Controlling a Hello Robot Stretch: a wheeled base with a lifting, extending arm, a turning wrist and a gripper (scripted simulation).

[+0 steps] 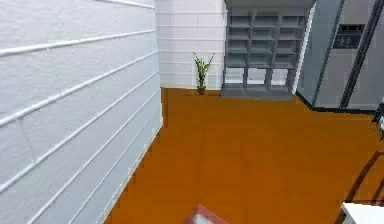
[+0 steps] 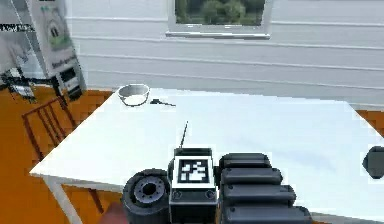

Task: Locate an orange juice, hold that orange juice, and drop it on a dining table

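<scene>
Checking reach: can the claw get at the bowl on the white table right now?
Probably not: a stretch of mostly bare tabletop lies between the claw and the bowl, with a small dark utensil beside it.

Floor [image 1: 250, 150]: orange-brown, smooth, evenly lit.
Side wall [image 1: 70, 90]: white horizontal boards, along the floor's left edge in the forward view.
Far wall [image 1: 185, 35]: white, same boards, at the floor's far edge.
Potted plant [image 1: 202, 72]: thin green leaves, at the floor's far edge, near the wall corner.
Shelving unit [image 1: 262, 50]: grey, open compartments, against the far wall.
Refrigerator [image 1: 345, 55]: grey, tall, at the floor's far right corner.
Table [image 2: 280, 125]: white top, pale legs.
Chair [image 2: 45, 125]: dark wooden frame, at the table's left edge.
Window [image 2: 220, 14]: white sill, foliage outside, in the boarded wall beyond the table's far edge.
</scene>
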